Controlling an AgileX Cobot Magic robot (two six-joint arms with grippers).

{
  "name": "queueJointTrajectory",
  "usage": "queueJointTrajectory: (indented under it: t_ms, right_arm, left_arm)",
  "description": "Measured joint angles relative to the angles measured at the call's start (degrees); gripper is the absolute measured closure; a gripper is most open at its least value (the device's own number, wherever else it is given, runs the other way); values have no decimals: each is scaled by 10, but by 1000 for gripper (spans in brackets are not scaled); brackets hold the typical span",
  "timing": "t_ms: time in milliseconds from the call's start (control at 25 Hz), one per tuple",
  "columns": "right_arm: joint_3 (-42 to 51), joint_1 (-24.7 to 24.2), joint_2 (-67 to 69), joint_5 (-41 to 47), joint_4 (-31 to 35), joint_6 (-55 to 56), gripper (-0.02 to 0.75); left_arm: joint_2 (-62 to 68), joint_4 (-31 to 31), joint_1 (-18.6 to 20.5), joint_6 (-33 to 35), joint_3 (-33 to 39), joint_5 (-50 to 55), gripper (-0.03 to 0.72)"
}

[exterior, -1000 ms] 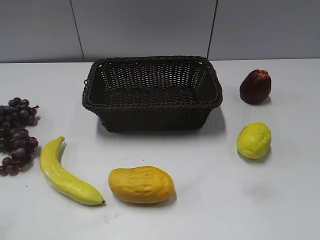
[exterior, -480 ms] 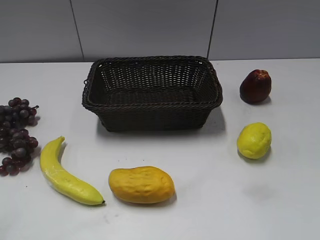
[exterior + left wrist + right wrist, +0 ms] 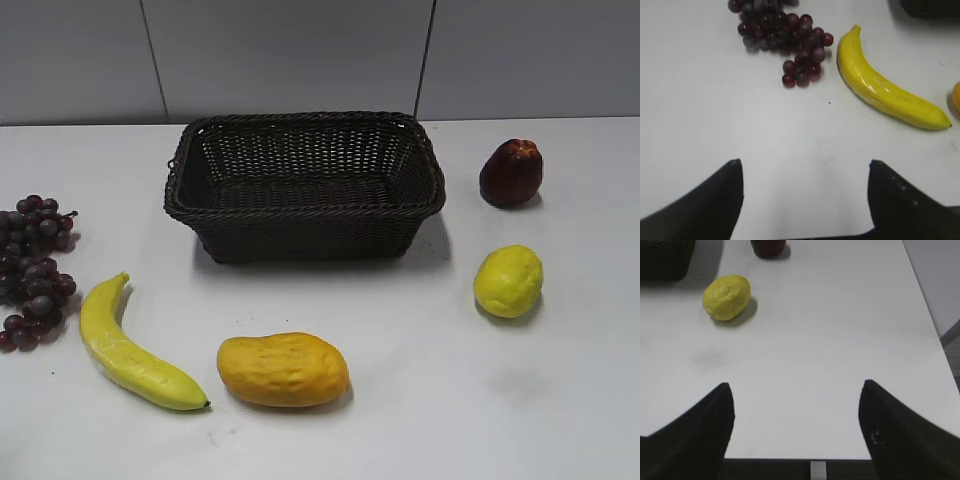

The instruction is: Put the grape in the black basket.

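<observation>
The grape (image 3: 32, 268), a long bunch of small dark purple-red grapes, lies on the white table at the far left of the exterior view. It also shows at the top of the left wrist view (image 3: 780, 35). The black basket (image 3: 305, 205), a dark woven wicker basket, stands at the table's middle back and looks empty. My left gripper (image 3: 805, 167) is open and empty above bare table, short of the grape. My right gripper (image 3: 796, 390) is open and empty near the table's front edge. Neither gripper shows in the exterior view.
A yellow banana (image 3: 130, 350) lies right of the grape, also seen in the left wrist view (image 3: 885, 90). A yellow-orange mango (image 3: 283, 369) lies front middle. A lemon (image 3: 508, 281) and a dark red apple-like fruit (image 3: 511, 173) sit on the right.
</observation>
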Motion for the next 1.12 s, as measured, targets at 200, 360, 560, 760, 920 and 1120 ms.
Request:
queueJointTrajectory:
  t_ms: [200, 360, 560, 760, 920, 1120]
  right_arm:
    - [0, 0, 0, 0, 0, 0, 150]
    - [0, 0, 0, 0, 0, 0, 150]
    - [0, 0, 0, 0, 0, 0, 150]
    - [0, 0, 0, 0, 0, 0, 150]
    - [0, 0, 0, 0, 0, 0, 150]
    - [0, 0, 0, 0, 0, 0, 150]
  left_arm:
    - [76, 25, 0, 0, -49, -14, 97]
    - [147, 34, 0, 0, -91, -18, 97]
    - [247, 36, 0, -13, -138, -32, 100]
    - [363, 51, 0, -39, -188, -59, 100]
    - [464, 64, 0, -40, -237, -62, 91]
    - [581, 78, 0, -41, -312, -64, 68]
